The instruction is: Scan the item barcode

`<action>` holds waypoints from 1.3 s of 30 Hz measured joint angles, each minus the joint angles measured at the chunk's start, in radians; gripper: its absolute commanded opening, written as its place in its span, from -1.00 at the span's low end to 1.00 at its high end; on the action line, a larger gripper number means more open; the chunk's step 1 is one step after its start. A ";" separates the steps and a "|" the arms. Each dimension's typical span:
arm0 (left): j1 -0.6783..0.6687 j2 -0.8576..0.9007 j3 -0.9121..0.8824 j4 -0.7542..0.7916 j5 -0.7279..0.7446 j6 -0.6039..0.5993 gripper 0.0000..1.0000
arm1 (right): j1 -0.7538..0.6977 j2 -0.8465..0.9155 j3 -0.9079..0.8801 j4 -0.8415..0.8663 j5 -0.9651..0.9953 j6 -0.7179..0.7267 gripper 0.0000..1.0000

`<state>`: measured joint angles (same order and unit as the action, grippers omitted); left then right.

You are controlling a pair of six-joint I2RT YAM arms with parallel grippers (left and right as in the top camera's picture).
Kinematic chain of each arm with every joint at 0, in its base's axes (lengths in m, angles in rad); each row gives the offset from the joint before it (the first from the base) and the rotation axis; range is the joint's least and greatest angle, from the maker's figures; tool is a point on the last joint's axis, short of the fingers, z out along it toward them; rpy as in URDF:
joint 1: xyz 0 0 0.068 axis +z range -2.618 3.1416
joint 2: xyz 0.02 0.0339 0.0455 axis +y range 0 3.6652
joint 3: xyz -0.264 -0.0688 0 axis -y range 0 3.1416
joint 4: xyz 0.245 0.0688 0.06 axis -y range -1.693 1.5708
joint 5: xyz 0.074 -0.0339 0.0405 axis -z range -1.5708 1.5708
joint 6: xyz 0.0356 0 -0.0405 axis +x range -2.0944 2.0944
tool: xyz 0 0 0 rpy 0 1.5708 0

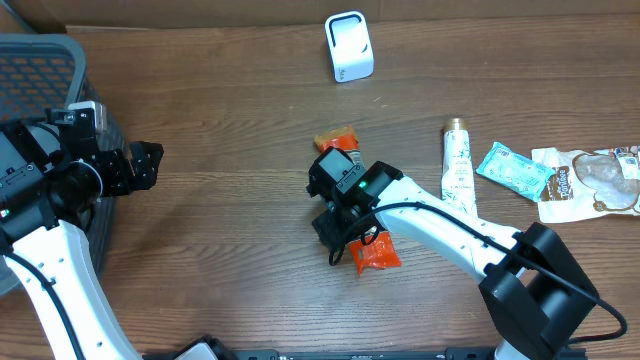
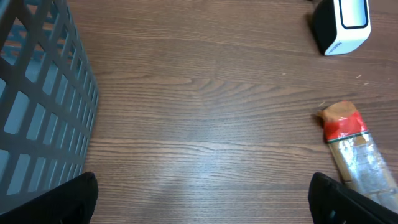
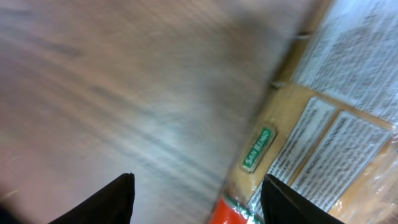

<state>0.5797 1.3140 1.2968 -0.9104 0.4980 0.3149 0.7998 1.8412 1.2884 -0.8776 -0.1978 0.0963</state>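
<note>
Lying flat near the middle of the table (image 1: 230, 120), the packet (image 1: 380, 256) shows an orange end toward the scanner (image 1: 348, 46) and a red-orange end toward the near edge, while its middle is hidden under the right arm. The right tool (image 1: 335, 232) hangs directly over that hidden stretch. From the right wrist, its two dark fingers (image 3: 121, 199) stand apart at the bottom of the picture, with blurred wood between them and the packet's printed face, a small green label and a red band just beside the right-hand finger; the jaws are open and clamp nothing. The white scanner stands upright near the far edge, well apart from the packet. The left tool (image 1: 140, 165) hovers at the left side of the table, just beside the grey mesh basket (image 1: 40, 60). Its fingertips sit in the two lower corners of the left wrist view, spread wide over bare wood, so it is open and holds nothing. That same view shows the basket wall on the left, the scanner at upper right and the packet's orange and red end at right. To the right of the packet lie a tube (image 1: 458, 165), a teal pouch (image 1: 513, 170) and a snack bag (image 1: 585, 182), close to one another.
</note>
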 measured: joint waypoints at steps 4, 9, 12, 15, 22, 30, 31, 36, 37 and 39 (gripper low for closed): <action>0.000 0.000 0.000 0.000 0.000 0.000 0.99 | -0.022 0.000 0.019 -0.036 -0.079 -0.018 0.40; 0.000 0.000 0.000 0.000 0.000 0.000 0.99 | -0.167 -0.003 0.159 -0.118 -0.121 0.000 0.78; 0.000 0.000 0.000 0.000 0.000 0.000 0.99 | -0.304 -0.021 0.220 -0.141 -0.135 0.002 0.86; 0.000 0.000 0.000 0.000 0.000 0.000 1.00 | -0.411 -0.031 0.221 -0.166 -0.162 -0.030 0.89; 0.000 0.000 0.000 0.000 0.000 0.000 0.99 | -0.478 -0.030 0.045 -0.099 -0.282 -0.137 0.88; 0.000 0.000 0.000 0.000 0.000 0.000 0.99 | -0.450 0.006 -0.176 0.147 -0.375 -0.115 0.73; 0.000 0.000 0.000 0.000 0.000 0.000 0.98 | -0.449 0.010 -0.193 0.177 -0.378 -0.099 0.69; 0.000 0.000 0.000 0.000 0.000 0.000 0.99 | -0.449 0.017 -0.228 0.237 -0.384 -0.041 0.52; 0.000 0.000 0.000 0.000 0.000 0.000 0.99 | -0.449 0.017 -0.230 0.241 -0.383 -0.029 0.50; 0.000 0.000 0.000 0.000 0.000 0.000 0.99 | -0.446 0.017 -0.232 0.256 -0.377 -0.007 0.47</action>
<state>0.5797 1.3140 1.2968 -0.9104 0.4980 0.3149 0.3538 1.8580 1.0561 -0.6220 -0.5743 0.0891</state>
